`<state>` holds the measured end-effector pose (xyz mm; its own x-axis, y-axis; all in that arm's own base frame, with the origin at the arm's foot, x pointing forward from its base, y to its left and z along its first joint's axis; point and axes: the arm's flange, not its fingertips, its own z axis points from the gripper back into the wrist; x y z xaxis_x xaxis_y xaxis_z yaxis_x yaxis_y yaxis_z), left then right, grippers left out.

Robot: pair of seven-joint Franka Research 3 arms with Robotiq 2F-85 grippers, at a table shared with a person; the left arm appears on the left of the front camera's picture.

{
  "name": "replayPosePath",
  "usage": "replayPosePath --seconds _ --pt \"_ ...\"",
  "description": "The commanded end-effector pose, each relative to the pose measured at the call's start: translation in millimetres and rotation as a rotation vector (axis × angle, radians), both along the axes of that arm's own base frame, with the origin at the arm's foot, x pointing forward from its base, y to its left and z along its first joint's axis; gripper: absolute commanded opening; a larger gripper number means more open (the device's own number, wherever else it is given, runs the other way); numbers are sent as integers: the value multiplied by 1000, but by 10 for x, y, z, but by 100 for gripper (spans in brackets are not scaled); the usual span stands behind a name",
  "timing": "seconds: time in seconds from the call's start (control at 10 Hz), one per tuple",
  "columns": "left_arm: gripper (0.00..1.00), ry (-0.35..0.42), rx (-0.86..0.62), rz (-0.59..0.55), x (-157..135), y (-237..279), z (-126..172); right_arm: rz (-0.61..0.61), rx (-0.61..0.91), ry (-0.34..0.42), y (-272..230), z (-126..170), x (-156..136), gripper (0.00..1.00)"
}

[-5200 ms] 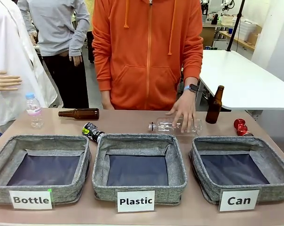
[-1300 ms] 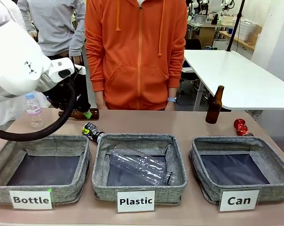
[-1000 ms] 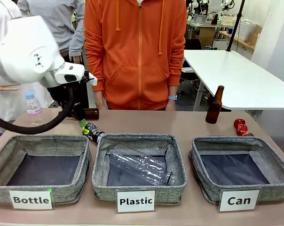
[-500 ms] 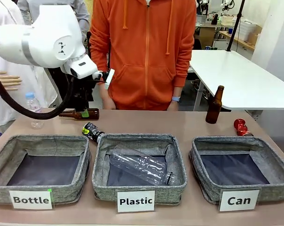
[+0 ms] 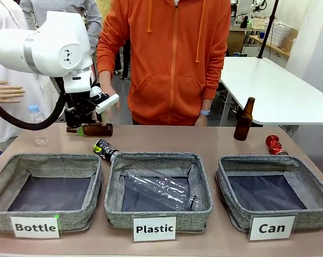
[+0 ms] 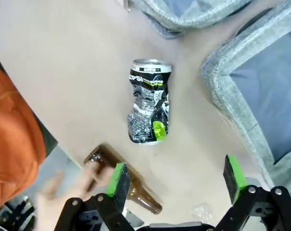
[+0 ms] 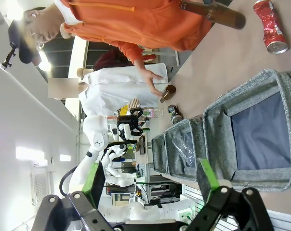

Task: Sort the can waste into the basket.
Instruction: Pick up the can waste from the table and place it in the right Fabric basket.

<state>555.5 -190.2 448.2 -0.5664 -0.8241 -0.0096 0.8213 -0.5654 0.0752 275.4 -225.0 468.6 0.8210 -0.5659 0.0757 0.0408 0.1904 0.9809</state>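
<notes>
- Dark crushed can (image 6: 149, 102) on desk (image 6: 63, 72) near brown bottle (image 5: 97, 129); left wrist view gives us its print. Red can (image 5: 274, 144) behind basket (image 5: 258, 159).
- Left fingers (image 6: 118, 177) point down, wide apart, empty; right fingers (image 7: 94, 179) also wide, empty.

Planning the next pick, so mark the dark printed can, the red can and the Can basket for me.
dark printed can (image 6: 148, 103), left wrist view, middle of its crumpled side.
red can (image 5: 273, 144), front view, middle of its body.
Can basket (image 5: 258, 159), front view, far rim.
</notes>
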Motion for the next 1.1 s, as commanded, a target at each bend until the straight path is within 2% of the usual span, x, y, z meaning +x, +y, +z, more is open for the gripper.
replayPosePath --seconds 0.0,0.1,0.2,0.3,0.5,0.6,0.7,1.0 --pt "100 19 -51 44 64 -76 -2 9 -9 -21 -19 19 -1 100" --pt "100 0 0 0 0 0 0 9 -9 -21 -19 19 -1 100" --pt "100 2 -12 5 4 -27 2 9 -9 -21 -19 19 -1 100" --pt "100 23 -109 18 -154 278 220 9 -9 -21 -19 19 -1 100" --pt "100 58 -285 202 -600 1283 690 9 -9 -21 -19 19 -1 100" --pt "100 93 -309 263 -807 1725 787 9 -9 -21 -19 19 -1 100" --pt "100 127 -366 306 -978 2119 842 9 -9 -21 -19 19 -1 100" --pt "100 170 -612 567 -1317 3208 871 9 -9 -21 -19 19 -1 100"
